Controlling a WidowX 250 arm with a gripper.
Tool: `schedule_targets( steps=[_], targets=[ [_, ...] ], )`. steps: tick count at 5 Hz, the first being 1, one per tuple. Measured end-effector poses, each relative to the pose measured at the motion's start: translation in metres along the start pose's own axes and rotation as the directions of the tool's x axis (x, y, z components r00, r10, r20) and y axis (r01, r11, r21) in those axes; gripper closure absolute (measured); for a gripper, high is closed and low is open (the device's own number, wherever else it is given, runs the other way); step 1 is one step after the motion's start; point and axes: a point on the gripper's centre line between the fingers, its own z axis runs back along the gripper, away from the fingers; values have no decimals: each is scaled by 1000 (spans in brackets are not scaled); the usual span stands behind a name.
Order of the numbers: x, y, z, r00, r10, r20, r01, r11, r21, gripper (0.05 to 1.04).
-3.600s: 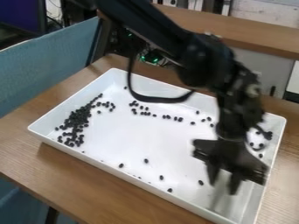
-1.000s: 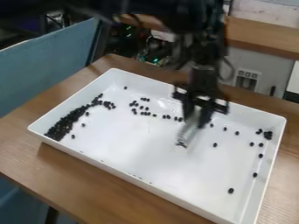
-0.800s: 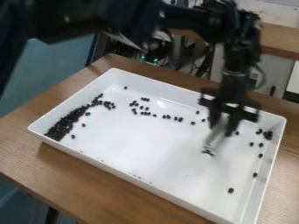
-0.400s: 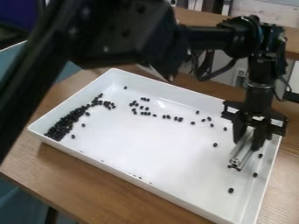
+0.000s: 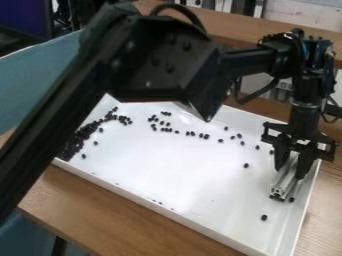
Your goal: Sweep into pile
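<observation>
The tool (image 5: 291, 173) is clamped on a slotted aluminium bar (image 5: 283, 186), slanted down, seemingly to sweep. One black bean (image 5: 292, 199) lies just beside it; the main pile (image 5: 83, 134) sits across the white tray (image 5: 167, 167) from the tool.

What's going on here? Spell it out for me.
A robot gripper holds a metal bar at the right end of a white tray. The job is sweeping small black pieces into a pile. A dense cluster lies at the tray's left end, but others are scattered toward the middle and right, so it looks unfinished.
</observation>
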Motion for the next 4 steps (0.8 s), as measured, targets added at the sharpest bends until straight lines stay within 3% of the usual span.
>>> schedule_targets(
  steps=[1, 2, 4],
  targets=[
    [8, -4, 0, 1000, 6, 3, -6, 1000, -15, 700],
    [12, -2, 0, 1000, 13, -8, -13, 1000, -1, 700],
    [0, 34, -1, 996, 87, 8, -88, 996, 26, 700]
  ],
)
